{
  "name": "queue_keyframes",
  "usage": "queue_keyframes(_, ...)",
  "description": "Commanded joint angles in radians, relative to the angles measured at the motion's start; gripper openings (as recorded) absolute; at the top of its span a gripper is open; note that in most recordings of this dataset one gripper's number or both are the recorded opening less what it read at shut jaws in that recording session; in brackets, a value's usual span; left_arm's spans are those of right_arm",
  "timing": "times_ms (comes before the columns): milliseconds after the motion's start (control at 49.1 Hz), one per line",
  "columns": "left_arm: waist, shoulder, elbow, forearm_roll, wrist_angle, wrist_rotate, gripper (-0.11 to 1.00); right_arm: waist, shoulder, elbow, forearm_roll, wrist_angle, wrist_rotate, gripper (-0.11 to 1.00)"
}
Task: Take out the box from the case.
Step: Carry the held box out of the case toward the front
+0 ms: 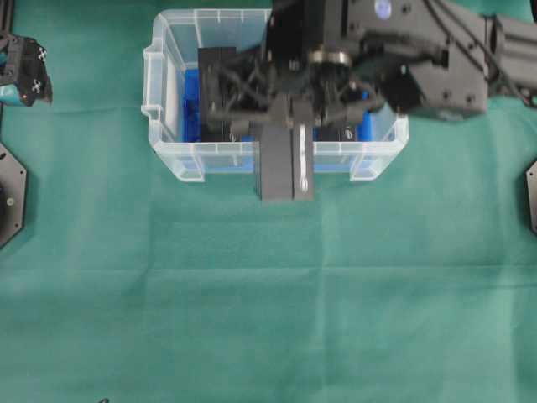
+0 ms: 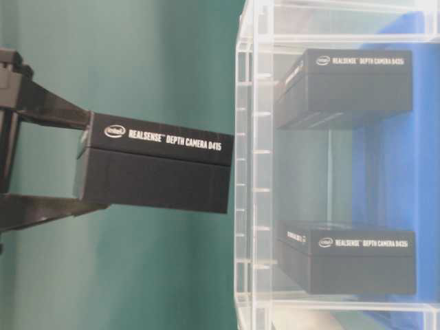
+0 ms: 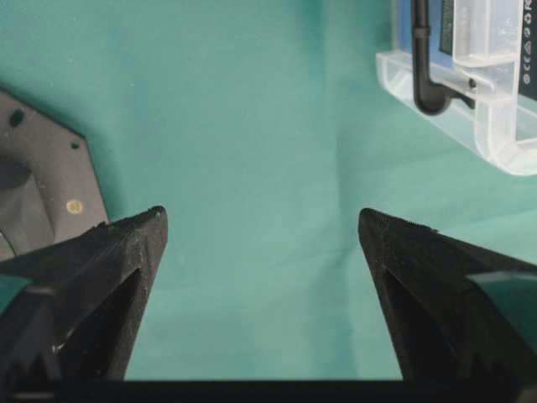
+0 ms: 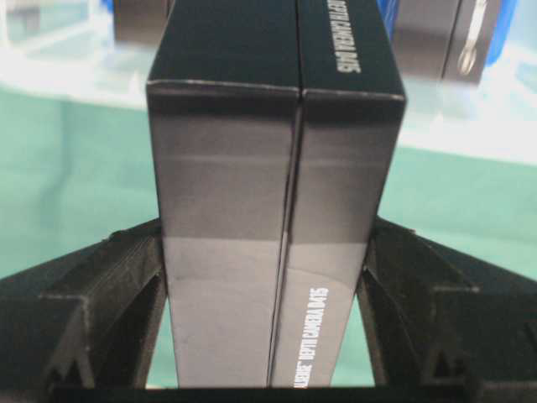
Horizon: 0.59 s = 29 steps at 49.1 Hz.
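Note:
The case (image 1: 164, 101) is a clear plastic bin with a blue lining, at the back middle of the green cloth. My right gripper (image 1: 285, 138) is shut on a black box (image 1: 284, 164) marked "RealSense Depth Camera D415" and holds it above the case's front rim, its end past the rim. The box fills the right wrist view (image 4: 273, 193) between the fingers (image 4: 109, 285). In the table-level view the box (image 2: 155, 161) hangs outside the case wall (image 2: 242, 179). Two more black boxes (image 2: 347, 86) (image 2: 350, 256) lie inside. My left gripper (image 3: 262, 222) is open and empty, far left (image 1: 25, 71).
The case corner and handle (image 3: 495, 117) show at the upper right of the left wrist view. Grey arm base plates sit at the left edge (image 1: 10, 193) and right edge (image 1: 530, 197). Green cloth (image 1: 268, 302) covers the table in front of the case.

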Motion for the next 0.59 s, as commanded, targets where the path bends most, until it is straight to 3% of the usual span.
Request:
queue_keyframes(0,0.003,-0.003,-0.011,0.005,-0.002,-0.002,0.94,0.035,-0.044,-0.031,-0.003,0.0,0.021,0.68)
queue_keyframes(570,0.003,-0.003,-0.011,0.005,-0.002,0.003,0.94,0.206,-0.035,-0.031,-0.003,-0.005,0.232,0.68)
